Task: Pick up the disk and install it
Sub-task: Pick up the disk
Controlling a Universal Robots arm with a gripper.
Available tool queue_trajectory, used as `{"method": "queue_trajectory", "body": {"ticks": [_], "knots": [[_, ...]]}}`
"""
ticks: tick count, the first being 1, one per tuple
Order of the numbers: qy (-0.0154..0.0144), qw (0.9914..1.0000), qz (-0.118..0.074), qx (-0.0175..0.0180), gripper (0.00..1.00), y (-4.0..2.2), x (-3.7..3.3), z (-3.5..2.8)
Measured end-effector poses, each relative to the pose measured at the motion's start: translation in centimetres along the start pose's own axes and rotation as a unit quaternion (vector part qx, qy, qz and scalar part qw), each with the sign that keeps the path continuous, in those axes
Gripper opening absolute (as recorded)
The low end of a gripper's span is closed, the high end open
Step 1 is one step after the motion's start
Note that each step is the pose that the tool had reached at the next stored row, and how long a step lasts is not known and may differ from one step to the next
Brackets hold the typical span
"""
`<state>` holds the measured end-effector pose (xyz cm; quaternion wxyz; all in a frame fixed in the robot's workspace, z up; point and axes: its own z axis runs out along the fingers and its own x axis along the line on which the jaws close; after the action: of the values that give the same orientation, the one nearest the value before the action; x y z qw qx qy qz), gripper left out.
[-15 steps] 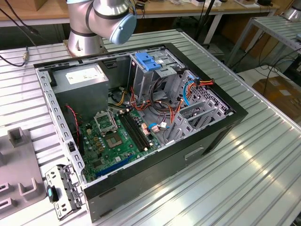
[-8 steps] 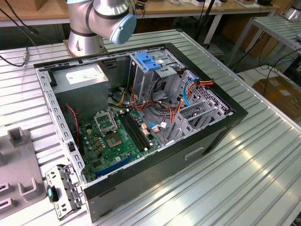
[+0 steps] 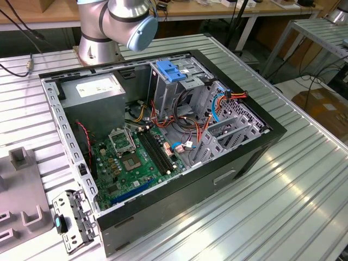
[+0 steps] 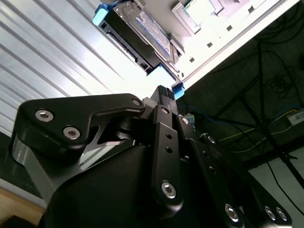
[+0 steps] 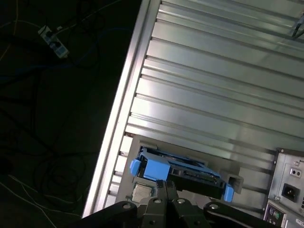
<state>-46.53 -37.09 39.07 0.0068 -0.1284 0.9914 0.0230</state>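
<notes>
One open computer case [image 3: 163, 136] is lying on the ribbed metal worktop [image 3: 283, 206] in the exterior view, next to the arm's base [image 3: 98, 43]. In the second wrist view the gripper [image 4: 165, 91] is hovering close to the blue rail of the disk [image 4: 142, 28]. In the first wrist view the disk is sitting in a grey holder [image 5: 236, 181] near the worktop's edge. The jaws are looking closed together, gripping nothing.

A robotics workshop: ribbed aluminium table [image 3: 293, 201], opened computer case [image 3: 228, 176], wooden benches [image 3: 54, 13] and cables [image 3: 12, 23] behind.

Dark-and-blue disk [image 5: 190, 178], black pincer [image 4: 164, 93], silvery ribbed table [image 5: 213, 71]
</notes>
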Motion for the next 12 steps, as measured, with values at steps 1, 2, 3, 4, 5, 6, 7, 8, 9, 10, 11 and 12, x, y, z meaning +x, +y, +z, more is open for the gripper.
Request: {"method": "queue_trajectory", "body": {"ticks": [1,2,3,4,5,6,7,8,9,10,11,12], "knots": [[0.0000,1.00000,0.000,0.0000,0.11,0.00,0.00,0.00],[0.0001,1.00000,-0.002,-0.0001,0.11,0.00,0.00,0.00],[0.0002,0.99999,-0.005,-0.0001,0.11,0.00,0.00,0.00],[0.0003,0.99997,-0.008,-0.0002,0.11,0.00,0.00,0.01],[0.0008,0.99984,-0.018,-0.0003,0.11,0.00,0.00,0.00],[0.0014,0.99948,-0.032,-0.0006,0.11,0.00,0.00,0.00],[0.0017,0.99920,-0.040,-0.0008,0.11,0.00,0.00,0.00],[0.0021,0.99890,-0.047,-0.0009,0.11,0.00,0.00,0.00],[0.0025,0.99839,-0.057,-0.0011,0.11,0.00,0.00,0.00],[0.0029,0.99772,-0.067,-0.0013,0.11,0.00,0.00,0.00],[0.0038,0.99628,-0.086,-0.0017,0.11,0.00,0.00,0.00],[0.0049,0.99385,-0.111,-0.0021,0.11,0.00,0.00,0.00]]}}
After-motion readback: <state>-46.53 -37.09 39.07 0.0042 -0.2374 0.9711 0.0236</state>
